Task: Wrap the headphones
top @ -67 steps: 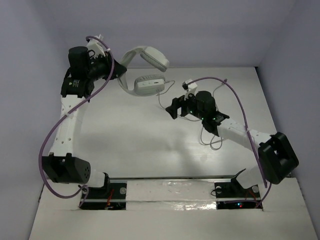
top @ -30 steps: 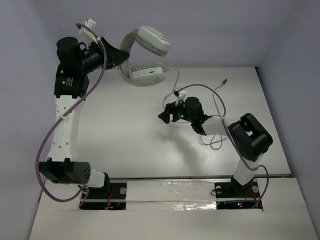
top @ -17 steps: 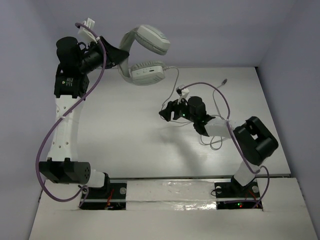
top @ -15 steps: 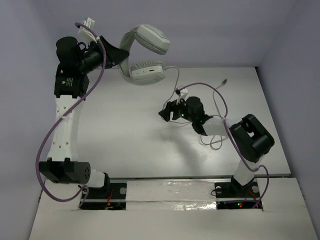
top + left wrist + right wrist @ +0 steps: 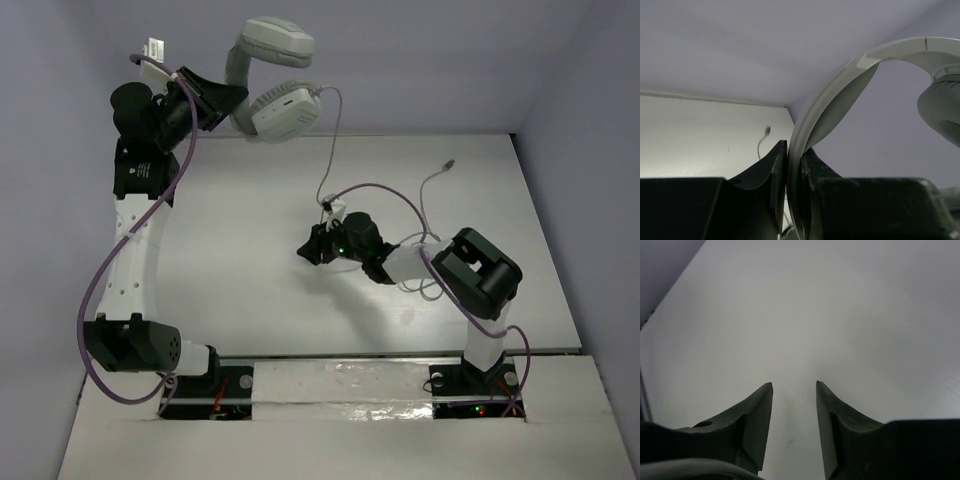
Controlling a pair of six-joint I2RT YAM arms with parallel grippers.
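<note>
The pale-grey headphones (image 5: 272, 80) hang in the air over the table's far left, with my left gripper (image 5: 222, 100) shut on their wide headband (image 5: 840, 90). In the left wrist view the band runs between the two fingers of the left gripper (image 5: 795, 150), and one earcup (image 5: 940, 105) shows at the right edge. The thin grey cable (image 5: 334, 140) drops from the earcup to the table, and its plug (image 5: 449, 162) lies at the far right. My right gripper (image 5: 305, 250) is low over mid-table and open (image 5: 794, 385), with only bare tabletop between its fingers.
The white table (image 5: 230, 260) is boxed in by grey walls at the back and sides. Slack cable loops (image 5: 430, 288) lie beside the right forearm. Purple arm cables run along both arms.
My left arm has lifted and tilted the headphones higher toward the back wall. My right gripper has slid left and nearer, still close to the hanging cable, and its jaws have narrowed.
</note>
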